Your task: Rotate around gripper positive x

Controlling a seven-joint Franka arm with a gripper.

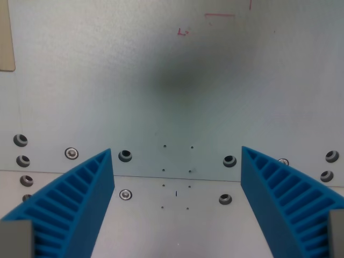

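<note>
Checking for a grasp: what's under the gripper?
Only the bare metal plate, with screw holes, a seam and a soft shadow. The gripper has its jaws apart, nothing between. Each blue finger hides some plate.

Blue ribbed pincer (pixel 176 161) fingers (pixel 80 199)

Legible marks are few. All are on the pale grey metal plate and panel.

1. A small red hand-drawn mark (pixel 184 32) near the top centre. It resembles the letter "L" followed by a dot; the reading is not certain.
2. A red drawn line (pixel 220 16) to its right, with short ticks. No characters.
3. A short black vertical tick (pixel 176 193) among the small holes, lower centre.

No printed labels, brands or numbers can be read.
</note>
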